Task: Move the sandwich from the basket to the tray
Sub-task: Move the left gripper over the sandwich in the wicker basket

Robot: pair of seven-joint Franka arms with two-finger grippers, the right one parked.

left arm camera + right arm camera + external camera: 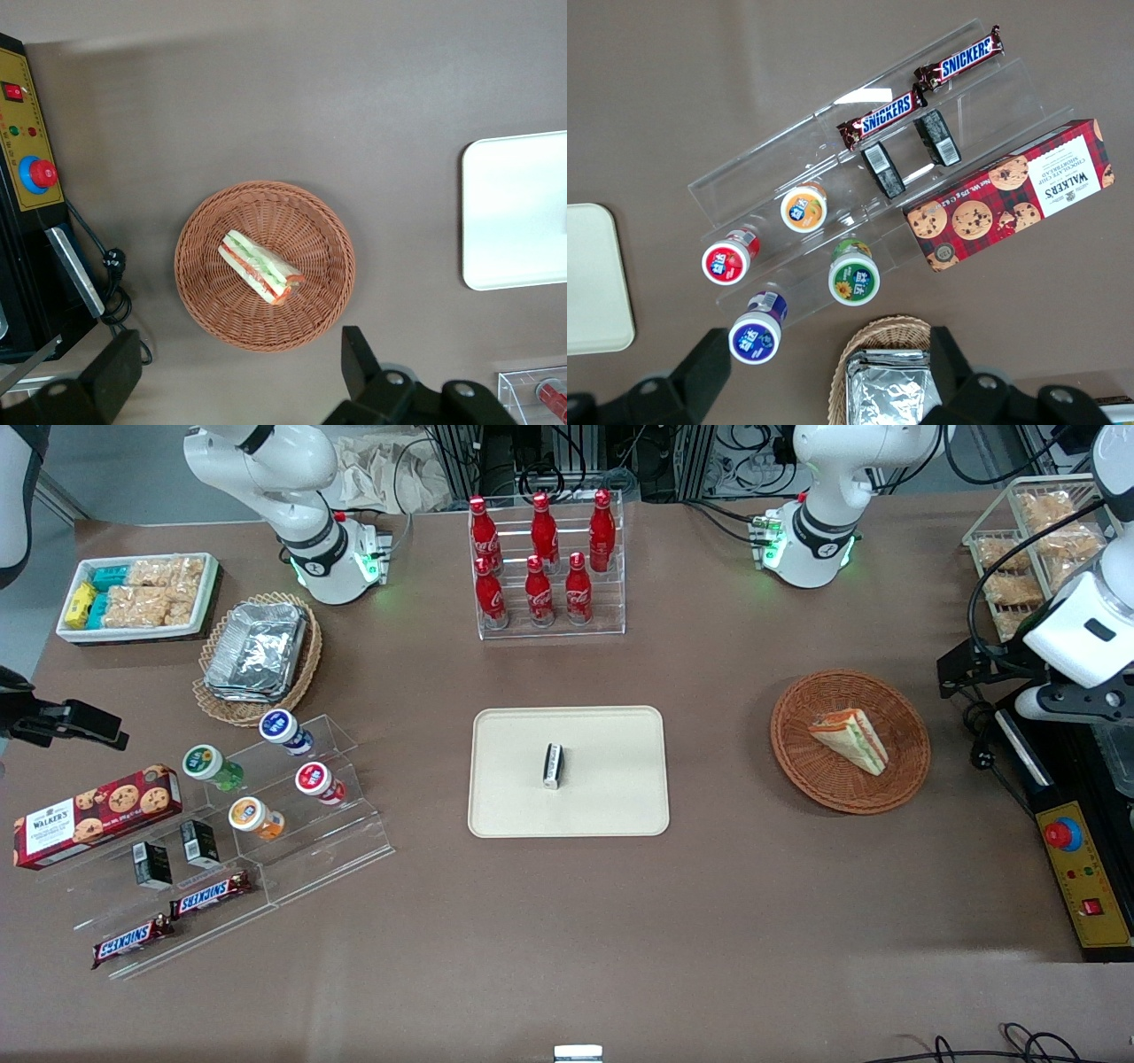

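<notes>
A: Where is the sandwich [850,739]?

B: In the basket [899,779], lying on its side near the middle, filling edge showing in orange, red and green. The basket sits on the table [709,921] toward the working arm's end.

A: And the gripper [239,376]?

B: High above the table, at the working arm's end, clear of the basket. In the wrist view its two fingers [359,354] stand wide apart with nothing between them, and the basket and sandwich show between and past the tips. From the front I can see the arm's white body and the black gripper near the frame edge, but how high it hangs over the table I cannot say.

A: The tray [611,797]?

B: In the middle of the table, well apart from the basket. A small dark and white packet [553,765] lies on it, near its centre; I cannot read what it is.

A: Anything else close by?

B: A yellow control box [1085,877] with a red button lies beside the basket, at the table's edge. A rack of red bottles [545,558] stands farther from the front camera than the tray.
</notes>
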